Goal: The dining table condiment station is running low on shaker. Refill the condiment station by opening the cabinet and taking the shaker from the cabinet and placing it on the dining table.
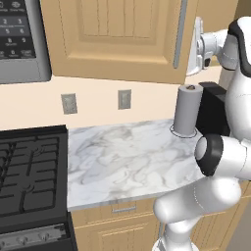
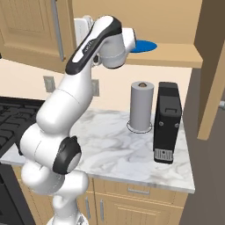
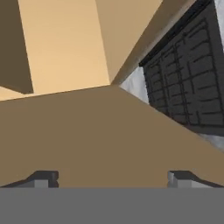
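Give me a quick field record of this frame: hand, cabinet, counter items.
hand: open, fingertips wide apart, nothing between them, up at the cabinet
cabinet: left door partly open, silver bar handle beside the hand; right of it an open shelf
shelf contents: blue plate; shaker not visible
counter: marble top with paper-towel roll and black coffee machine
stove: black cooktop left of the counter
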Available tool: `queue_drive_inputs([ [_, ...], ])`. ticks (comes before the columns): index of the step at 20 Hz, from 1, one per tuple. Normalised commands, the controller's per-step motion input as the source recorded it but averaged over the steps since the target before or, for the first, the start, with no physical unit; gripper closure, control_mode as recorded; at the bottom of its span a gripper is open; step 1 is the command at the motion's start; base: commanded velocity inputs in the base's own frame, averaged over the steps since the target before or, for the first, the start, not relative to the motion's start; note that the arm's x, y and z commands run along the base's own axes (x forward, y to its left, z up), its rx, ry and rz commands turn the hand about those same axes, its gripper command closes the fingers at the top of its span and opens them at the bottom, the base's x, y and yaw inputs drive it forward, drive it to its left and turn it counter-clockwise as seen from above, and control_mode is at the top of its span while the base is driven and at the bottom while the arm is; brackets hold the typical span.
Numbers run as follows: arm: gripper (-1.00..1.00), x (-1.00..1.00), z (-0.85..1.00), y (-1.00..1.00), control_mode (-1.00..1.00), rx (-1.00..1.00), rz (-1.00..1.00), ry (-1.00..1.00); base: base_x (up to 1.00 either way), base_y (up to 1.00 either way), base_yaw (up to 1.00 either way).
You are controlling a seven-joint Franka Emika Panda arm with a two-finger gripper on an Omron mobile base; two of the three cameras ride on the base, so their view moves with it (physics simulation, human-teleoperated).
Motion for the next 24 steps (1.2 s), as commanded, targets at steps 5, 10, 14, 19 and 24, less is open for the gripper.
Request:
queue_drive_inputs([
  [5, -1.00, -1.00, -0.01, 0.80, -1.00, 0.00, 0.35, -0.02, 0.00, 0.00, 0.00],
  [10, -1.00, -0.94, -0.07, 1.00, -1.00, 0.00, 0.35, -0.09, 0.00, 0.00, 0.00],
  [14, -1.00, -0.79, -0.11, 1.00, -1.00, 0.00, 0.27, -0.21, 0.00, 0.00, 0.00],
  [19, -1.00, -0.49, -0.11, 1.00, -1.00, 0.00, 0.17, -0.22, 0.00, 0.00, 0.00],
  [24, -1.00, -0.06, -0.03, 1.00, -1.00, 0.00, 0.12, -0.16, 0.00, 0.00, 0.00],
])
